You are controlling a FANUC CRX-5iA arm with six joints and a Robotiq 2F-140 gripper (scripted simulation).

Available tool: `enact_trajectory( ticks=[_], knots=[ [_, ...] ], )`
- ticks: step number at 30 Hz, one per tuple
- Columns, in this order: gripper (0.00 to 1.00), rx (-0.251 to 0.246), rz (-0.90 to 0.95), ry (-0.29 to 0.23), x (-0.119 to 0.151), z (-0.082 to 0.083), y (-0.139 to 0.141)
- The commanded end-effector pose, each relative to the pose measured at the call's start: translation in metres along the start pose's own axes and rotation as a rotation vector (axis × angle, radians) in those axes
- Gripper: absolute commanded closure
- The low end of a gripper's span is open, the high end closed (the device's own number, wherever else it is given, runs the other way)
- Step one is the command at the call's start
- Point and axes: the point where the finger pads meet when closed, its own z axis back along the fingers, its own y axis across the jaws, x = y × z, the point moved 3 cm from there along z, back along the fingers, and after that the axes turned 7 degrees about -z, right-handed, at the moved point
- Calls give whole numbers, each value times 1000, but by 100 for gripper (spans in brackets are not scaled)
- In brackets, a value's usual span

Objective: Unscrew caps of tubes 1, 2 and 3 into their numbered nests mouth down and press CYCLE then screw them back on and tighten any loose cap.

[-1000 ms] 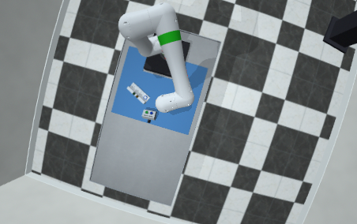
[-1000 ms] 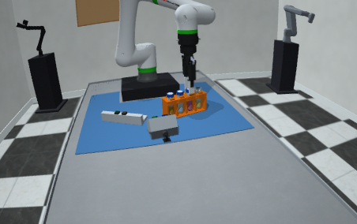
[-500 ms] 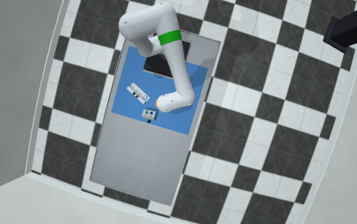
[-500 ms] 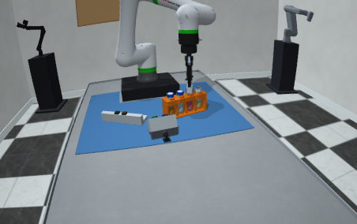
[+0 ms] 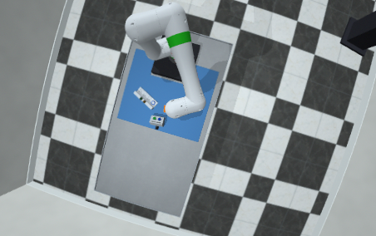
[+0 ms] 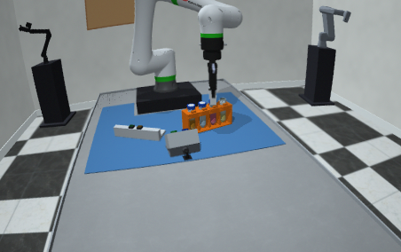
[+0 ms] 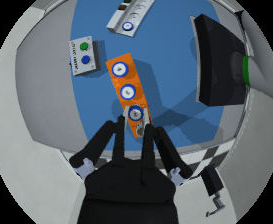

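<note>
The orange decapping station (image 6: pixel 185 120) (image 7: pixel 111 78) stands on the blue mat (image 6: pixel 123 155). My gripper (image 6: pixel 213 98) (image 7: pixel 135 112) reaches straight down onto it and is shut on the blue cap of tube 2 (image 7: pixel 136 113), which still sits on its tube. Tube 1 (image 6: pixel 222 103), beside it at the end of the row, has no cap. Its cap (image 7: pixel 128 26) (image 5: pixel 153 102) lies in an end nest of the white cap tray (image 6: pixel 138 132) (image 7: pixel 135 4). The caps of tube 3 (image 6: pixel 202 105) (image 7: pixel 127 91) and tube 4 (image 6: pixel 191 106) (image 7: pixel 120 68) sit on their tubes.
The small key desk (image 6: pixel 182 142) (image 7: pixel 74 56) (image 5: pixel 157 120) with the green and blue keys stands on the mat between the tray and the station. The arm's black base block (image 6: pixel 168 99) is behind the station. Black camera stands are on the floor off the table.
</note>
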Motion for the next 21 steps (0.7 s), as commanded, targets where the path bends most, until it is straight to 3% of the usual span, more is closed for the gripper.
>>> enact_trajectory(
  ticks=[1, 15, 21],
  knots=[
    [100, 2, 123, -2, 0, 0, 0],
    [100, 0, 810, -2, 0, 1, 0],
    [100, 1, 970, -3, 0, 1, 0]
  ],
)
